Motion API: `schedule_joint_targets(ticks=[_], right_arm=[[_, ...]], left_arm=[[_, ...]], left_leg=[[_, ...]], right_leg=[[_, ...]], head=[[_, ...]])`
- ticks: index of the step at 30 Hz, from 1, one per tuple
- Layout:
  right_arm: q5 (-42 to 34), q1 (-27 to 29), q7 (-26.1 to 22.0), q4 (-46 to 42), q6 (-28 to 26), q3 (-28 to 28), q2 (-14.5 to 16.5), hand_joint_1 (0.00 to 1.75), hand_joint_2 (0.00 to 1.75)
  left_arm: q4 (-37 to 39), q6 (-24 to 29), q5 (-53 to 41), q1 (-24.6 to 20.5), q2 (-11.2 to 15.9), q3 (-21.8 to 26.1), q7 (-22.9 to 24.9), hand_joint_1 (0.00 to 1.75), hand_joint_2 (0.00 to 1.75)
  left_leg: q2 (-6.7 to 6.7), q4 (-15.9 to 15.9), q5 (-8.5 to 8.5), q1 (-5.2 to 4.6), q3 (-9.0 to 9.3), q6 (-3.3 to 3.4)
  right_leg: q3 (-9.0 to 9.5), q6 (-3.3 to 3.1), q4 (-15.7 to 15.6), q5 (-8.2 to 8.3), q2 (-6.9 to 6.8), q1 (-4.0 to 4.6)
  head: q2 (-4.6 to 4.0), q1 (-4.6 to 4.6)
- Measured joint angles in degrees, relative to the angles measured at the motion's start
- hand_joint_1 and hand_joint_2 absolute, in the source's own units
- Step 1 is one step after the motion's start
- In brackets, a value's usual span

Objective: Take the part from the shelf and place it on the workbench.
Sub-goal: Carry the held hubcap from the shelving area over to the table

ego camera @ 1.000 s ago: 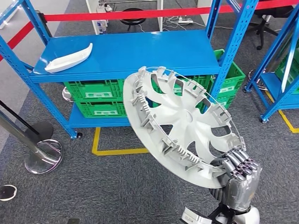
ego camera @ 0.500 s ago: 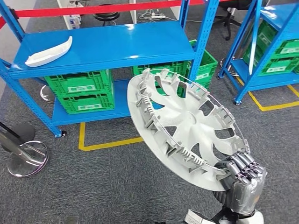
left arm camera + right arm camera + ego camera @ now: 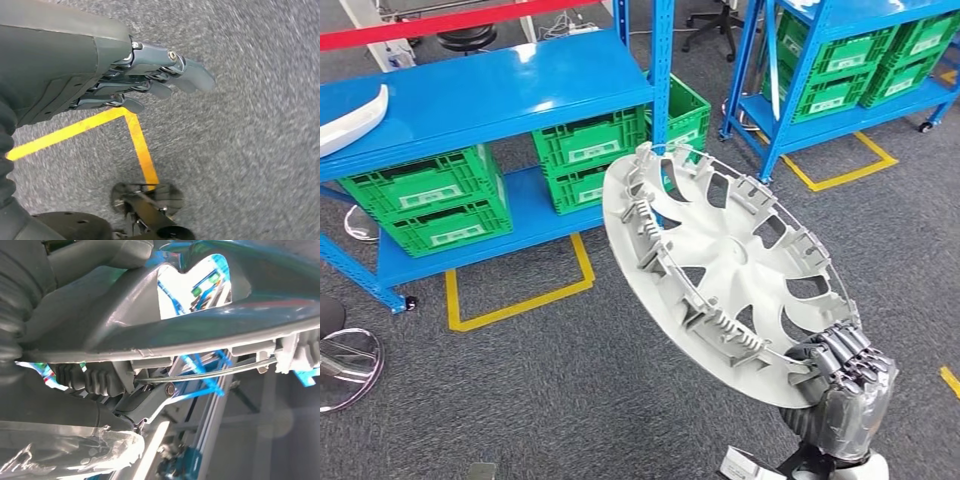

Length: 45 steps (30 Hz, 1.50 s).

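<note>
Hubcap, a round silver-grey plastic wheel cover (image 3: 727,270) with spoke cut-outs and a thin wire ring round its clips, sits in the centre and lower right of the head frame, tilted, its ribbed inner side facing the camera, held in the air above the grey carpet (image 3: 546,390). The robot's right hand (image 3: 844,385), at the lower right, is clenched on the cover's lower rim, dark fingers (image 3: 848,350) curled over the edge. In the right wrist frame the cover's pale rim (image 3: 196,330) runs across the upper half, just beside the fingers (image 3: 147,400). The left hand (image 3: 151,82) hangs over carpet and a yellow floor line (image 3: 139,145), fingers straight, holding nothing. A blue metal shelf (image 3: 486,90) fills the upper left of the head frame, green plastic crates (image 3: 426,195) beneath its top board and a white curved part (image 3: 350,120) at its left end. A 2nd blue rack (image 3: 780,70) stands upper right.
</note>
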Motion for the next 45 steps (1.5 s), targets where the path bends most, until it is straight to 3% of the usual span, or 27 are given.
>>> schedule_joint_targets(ticks=[1, 3, 5, 7, 9, 10, 11, 13, 14, 15, 17, 19, 21, 22, 23, 24, 26, 29, 31, 33, 35, 37, 39, 40, 42, 43, 45], right_arm=[[-0.2, 0.2, 0.0, -0.2, 0.0, -0.1, 0.0, 1.75, 1.75], [-0.4, 0.7, 0.0, -0.9, 0.0, -0.4, 0.0, 1.75, 1.75], [-0.5, 1.2, 0.0, -1.8, 0.0, -0.6, 0.1, 1.75, 1.75], [-0.4, 1.7, 0.0, -2.8, 0.0, -0.9, 0.2, 1.75, 1.75], [-0.3, 2.4, 0.0, -3.7, 0.0, -1.2, 0.3, 1.75, 1.75], [-0.3, 2.7, 0.0, -4.1, 0.0, -1.4, 0.3, 1.75, 1.75], [-0.3, 3.0, 0.0, -4.5, 0.0, -1.6, 0.3, 1.75, 1.75], [-0.2, 3.4, 0.0, -5.1, 0.0, -1.8, 0.4, 1.75, 1.75], [-0.1, 3.8, 0.0, -5.6, 0.0, -2.0, 0.6, 1.75, 1.75], [0.1, 4.3, 0.0, -6.3, 0.0, -2.2, 0.9, 1.75, 1.75], [0.2, 5.5, 0.0, -7.9, 0.0, -2.7, 1.6, 1.75, 1.75], [0.2, 6.1, 0.0, -9.1, 0.0, -3.2, 2.1, 1.75, 1.75], [0.1, 6.4, 0.0, -10.1, 0.0, -3.5, 2.5, 1.75, 1.75], [0.0, 6.5, 0.0, -10.5, 0.0, -3.6, 2.7, 1.75, 1.75], [-0.1, 6.6, 0.0, -10.9, 0.0, -3.7, 2.9, 1.75, 1.75], [-0.2, 6.6, 0.0, -11.2, 0.0, -3.8, 3.1, 1.75, 1.75], [-0.4, 6.9, 0.0, -11.7, 0.0, -4.2, 3.4, 1.75, 1.75], [-0.7, 7.0, 0.0, -12.1, 0.0, -4.8, 3.9, 1.75, 1.75], [-0.8, 7.0, 0.0, -12.3, 0.0, -5.2, 4.2, 1.75, 1.75], [-0.9, 7.0, 0.0, -12.8, 0.0, -5.8, 4.5, 1.75, 1.75], [-1.0, 7.0, 0.0, -13.3, 0.0, -6.5, 4.9, 1.75, 1.75], [-1.1, 7.0, 0.0, -13.8, 0.0, -7.1, 5.4, 1.75, 1.75], [-1.2, 7.0, 0.0, -14.3, 0.0, -7.7, 5.7, 1.75, 1.75], [-1.2, 7.2, 0.0, -14.6, 0.0, -7.9, 5.9, 1.75, 1.75], [-1.1, 7.3, 0.0, -15.0, 0.0, -8.4, 6.1, 1.75, 1.75], [-1.1, 7.3, 0.0, -15.1, 0.0, -8.5, 6.1, 1.75, 1.75], [-1.0, 7.2, 0.0, -15.1, 0.0, -8.7, 6.2, 1.75, 1.75]], left_arm=[[0.0, 0.1, -0.2, 0.0, 0.0, 0.0, 0.0, 0.00, 1.75], [0.0, 0.2, -0.7, -0.2, -0.1, -0.2, 0.1, 0.00, 1.75], [0.0, 0.3, -1.2, -0.4, -0.2, -0.4, 0.3, 0.00, 1.75], [0.0, 0.3, -1.6, -0.5, -0.3, -0.6, 0.6, 0.00, 1.75], [0.0, 0.2, -2.0, -0.5, -0.4, -0.6, 0.8, 0.00, 1.75], [0.0, 0.1, -2.2, -0.5, -0.4, -0.6, 0.8, 0.00, 1.75], [0.0, 0.0, -2.3, -0.5, -0.4, -0.6, 0.8, 0.00, 1.75], [0.0, -0.6, -2.5, -0.6, -0.4, -0.6, 0.7, 0.00, 1.75], [0.0, -1.2, -2.8, -0.5, -0.4, -0.7, 0.6, 0.00, 1.75], [0.0, -1.9, -3.1, -0.5, -0.3, -0.8, 0.6, 0.00, 1.75], [0.0, -2.8, -3.7, -0.5, -0.2, -1.0, 0.5, 0.00, 1.75], [0.0, -3.1, -4.1, -0.6, -0.2, -1.2, 0.5, 0.00, 1.75], [0.0, -3.1, -4.3, -0.6, -0.2, -1.3, 0.5, 0.00, 1.75], [0.0, -3.1, -4.4, -0.7, -0.2, -1.4, 0.6, 0.00, 1.75], [0.0, -3.1, -4.5, -0.8, -0.2, -1.4, 0.6, 0.00, 1.75], [0.0, -3.1, -4.6, -0.8, -0.1, -1.4, 0.6, 0.00, 1.75], [0.0, -3.1, -4.8, -0.9, 0.0, -1.4, 0.6, 0.00, 1.75], [0.0, -3.0, -5.1, -0.6, 0.2, -1.4, 0.7, 0.00, 1.75], [0.0, -3.0, -5.2, -0.5, 0.3, -1.4, 0.8, 0.00, 1.75], [0.0, -2.9, -5.3, -0.6, 0.4, -1.4, 0.9, 0.00, 1.75], [0.0, -2.7, -5.5, -0.6, 0.6, -1.4, 0.9, 0.00, 1.75], [0.0, -2.7, -5.7, -0.6, 0.9, -1.4, 0.9, 0.00, 1.75], [0.0, -2.6, -5.8, -0.7, 0.8, -1.4, 1.0, 0.00, 1.75], [0.0, -2.6, -5.9, -0.9, 0.8, -1.4, 1.0, 0.00, 1.75], [0.0, -2.6, -5.9, -1.2, 0.8, -1.3, 1.0, 0.00, 1.75], [0.0, -2.6, -5.9, -1.2, 0.8, -1.3, 1.0, 0.00, 1.75], [0.0, -2.7, -5.9, -0.8, 0.7, -1.3, 1.0, 0.00, 1.75]], left_leg=[[-0.08, 0.9, 0.07, 0.05, 0.56, -0.08], [-0.93, -3.4, 2.34, 0.41, 4.61, -0.17], [-3.96, -9.9, 3.22, 0.93, 9.14, -0.12], [-5.76, -12.6, 2.82, 0.92, 10.46, 0.24], [-4.41, -12.9, 3.71, 0.59, 9.73, 1.11], [-3.61, -13.0, 4.27, 0.49, 9.20, 1.64], [-2.70, -13.2, 4.87, 0.46, 8.52, 2.16], [-1.03, -13.3, 5.95, 0.32, 7.02, 2.71], [-0.14, -13.3, 6.53, 0.23, 6.25, 2.82], [0.74, -13.3, 7.12, 0.16, 5.47, 2.79], [2.47, -13.2, 8.28, 0.09, 3.91, 2.59], [3.98, -13.1, 9.30, 0.04, 2.70, 2.14], [5.13, -12.9, 10.08, -0.13, 2.22, 1.46], [5.68, -12.9, 10.48, -0.19, 2.25, 1.07], [6.34, -12.9, 10.87, -0.16, 2.34, 0.69], [6.99, -13.0, 11.26, -0.07, 2.44, 0.28], [5.80, -12.1, 9.89, 0.28, 2.25, -0.46], [1.20, -3.4, 2.48, 0.32, -0.02, -0.87], [0.18, 1.5, 0.34, 0.04, -0.76, -0.51], [-0.39, -1.1, 2.35, -0.50, 1.79, 0.56], [-2.62, -8.1, 5.24, -1.11, 6.26, 2.46], [-4.50, -12.5, 6.34, -1.44, 8.75, 3.54], [-3.93, -14.0, 6.37, -1.48, 9.26, 3.54], [-3.26, -14.9, 6.42, -1.32, 9.53, 3.53], [-1.79, -16.6, 6.54, -0.86, 9.99, 3.61], [-1.07, -16.7, 6.67, -0.77, 9.94, 3.60], [0.53, -16.7, 6.69, -0.67, 9.73, 3.55]], right_leg=[[-0.89, 0.08, 0.6, 0.28, 0.68, 0.02], [-2.65, 0.44, 1.9, 0.70, 2.07, -0.05], [-4.26, 1.03, 3.1, 1.14, 3.38, -0.07], [-5.43, 1.86, 3.7, 1.94, 4.54, -0.22], [-6.30, 2.82, 3.7, 2.82, 5.38, -0.60], [-7.00, 3.12, 4.1, 2.30, 4.79, -0.75], [-7.84, 3.38, 5.3, 0.73, 3.64, -0.80], [-9.82, 3.70, 10.8, -4.65, 0.87, -0.84], [-10.57, 3.91, 14.5, -6.88, 0.25, -0.86], [-10.96, 4.08, 17.6, -7.73, 0.03, -0.87], [-9.74, 4.28, 19.9, -5.47, -0.18, -0.87], [-4.79, 4.32, 15.0, -2.68, -1.63, -0.85], [1.78, 3.90, 6.3, -4.18, -4.20, -0.60], [3.77, 3.38, 3.2, -5.43, -4.97, -0.43], [4.49, 2.75, 1.6, -6.13, -4.87, -0.25], [4.12, 1.98, 1.2, -6.08, -4.27, -0.14], [3.40, 0.92, 1.3, -5.15, -3.09, -0.13], [2.06, -0.18, 1.3, -3.69, -1.24, 0.00], [1.18, -0.52, 1.4, -2.88, 0.24, 0.45], [0.63, -0.71, 1.5, -2.16, 1.85, 1.01], [0.09, -0.80, 1.7, -1.60, 3.29, 1.37], [-0.49, -0.48, 1.7, -1.10, 4.45, 1.21], [-0.94, 0.07, 1.8, -0.70, 5.51, 1.04], [-1.39, 0.31, 2.0, -0.88, 5.28, 1.07], [-3.29, 1.12, 4.9, -2.89, 3.11, 1.01], [-4.86, 1.65, 7.9, -4.63, 1.62, 0.67], [-8.14, 2.84, 14.9, -7.62, 0.27, -0.19]], head=[[0.00, 0.00], [0.00, -0.02], [0.00, 0.02], [0.00, 0.07], [0.00, 0.01], [0.00, 0.02], [0.00, 0.11], [0.00, 0.38], [0.00, 0.48], [0.00, 0.50], [0.00, 0.52], [0.00, 0.54], [0.00, 0.61], [0.00, 0.65], [0.00, 0.69], [0.00, 0.69], [0.00, 0.68], [0.00, 0.51], [0.00, 0.46], [0.00, 0.46], [0.00, 0.61], [0.00, 0.73], [0.00, 0.57], [0.00, 0.53], [-0.01, 0.94], [-0.01, 1.18], [0.00, 1.39]])
